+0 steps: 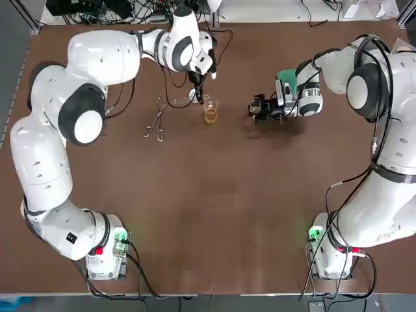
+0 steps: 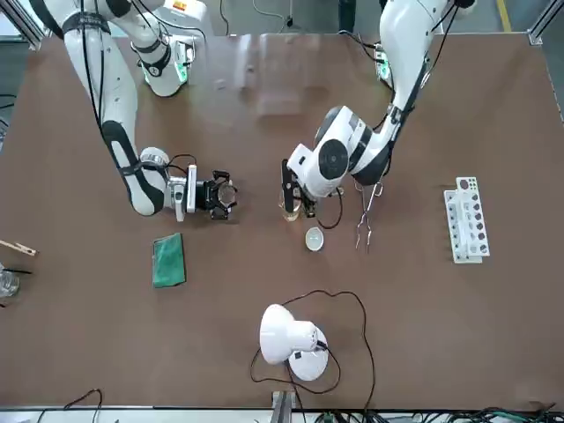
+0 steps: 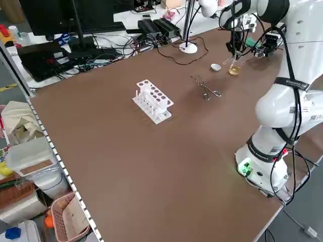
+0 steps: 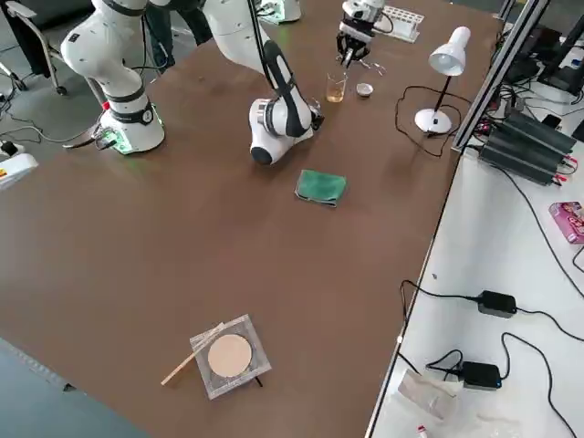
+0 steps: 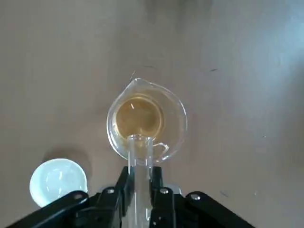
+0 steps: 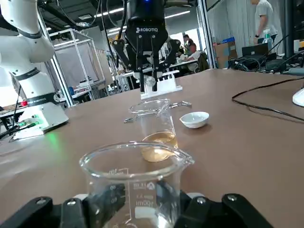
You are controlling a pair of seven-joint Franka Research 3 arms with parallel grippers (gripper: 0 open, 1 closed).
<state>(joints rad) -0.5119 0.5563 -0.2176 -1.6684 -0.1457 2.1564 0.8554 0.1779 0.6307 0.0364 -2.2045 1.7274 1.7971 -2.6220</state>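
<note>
Left gripper [image 5: 140, 183] is closed on 1 glass tube [image 5: 140, 159], held upright so its lower end lines up over the amber-liquid beaker [image 5: 146, 118], mid-table [image 1: 214, 214] toward the far edge. In top view, white dish [image 5: 58, 178] sits at the beaker's 10 o'clock and tweezers [image 1: 156, 120] at 9. Right gripper [image 1: 263, 109] clamps a 2nd beaker [image 6: 133, 183] at 3 o'clock, low, likely to steady it.
</note>
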